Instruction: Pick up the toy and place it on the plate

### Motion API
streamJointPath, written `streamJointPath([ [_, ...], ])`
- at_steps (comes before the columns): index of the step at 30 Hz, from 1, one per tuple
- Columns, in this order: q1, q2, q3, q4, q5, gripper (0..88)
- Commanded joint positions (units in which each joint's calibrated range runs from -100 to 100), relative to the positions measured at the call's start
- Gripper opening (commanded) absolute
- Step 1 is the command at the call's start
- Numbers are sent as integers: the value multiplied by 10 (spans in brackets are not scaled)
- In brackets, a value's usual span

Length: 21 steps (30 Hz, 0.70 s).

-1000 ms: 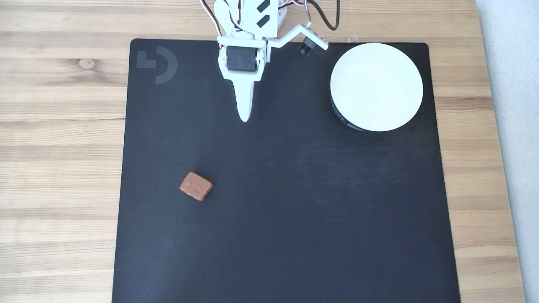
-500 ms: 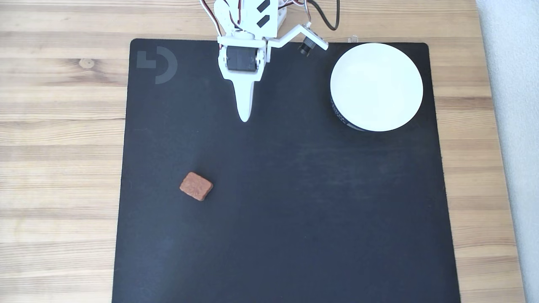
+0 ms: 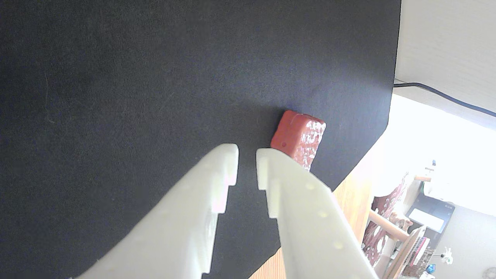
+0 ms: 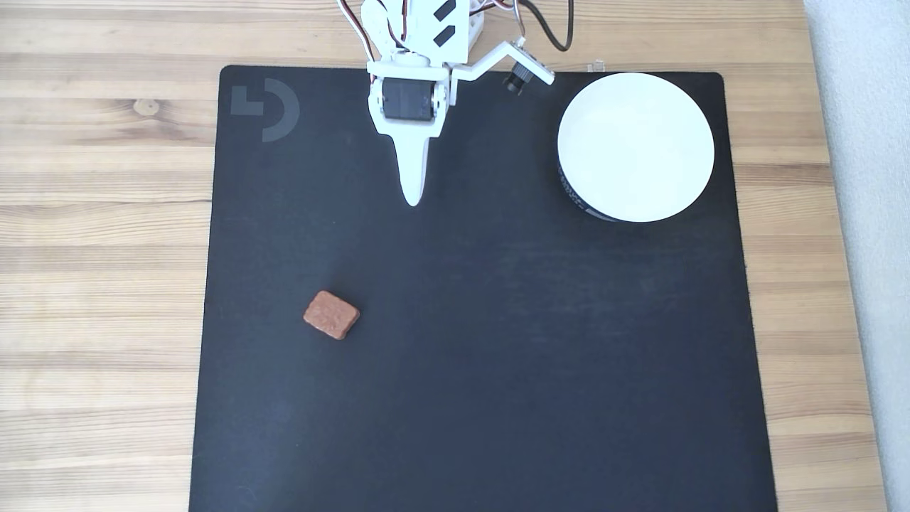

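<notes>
Toy (image 4: 331,314) lies flat — long axis slanting down-right (fixed view); hand (image 3: 247,153) slightly spread, empty.

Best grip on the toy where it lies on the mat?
Probably from above, fingers across the short width of the toy, on its two long side faces. It lies flat and skewed on the black mat, so the gripper, nearly shut now, would need opening and turning.
</notes>
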<state>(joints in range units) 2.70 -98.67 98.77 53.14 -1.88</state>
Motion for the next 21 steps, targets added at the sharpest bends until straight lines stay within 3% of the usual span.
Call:
streamJointPath([
  [1, 4, -6, 7, -1, 0, 23],
  [21, 4, -7, 7, 1, 0, 23],
])
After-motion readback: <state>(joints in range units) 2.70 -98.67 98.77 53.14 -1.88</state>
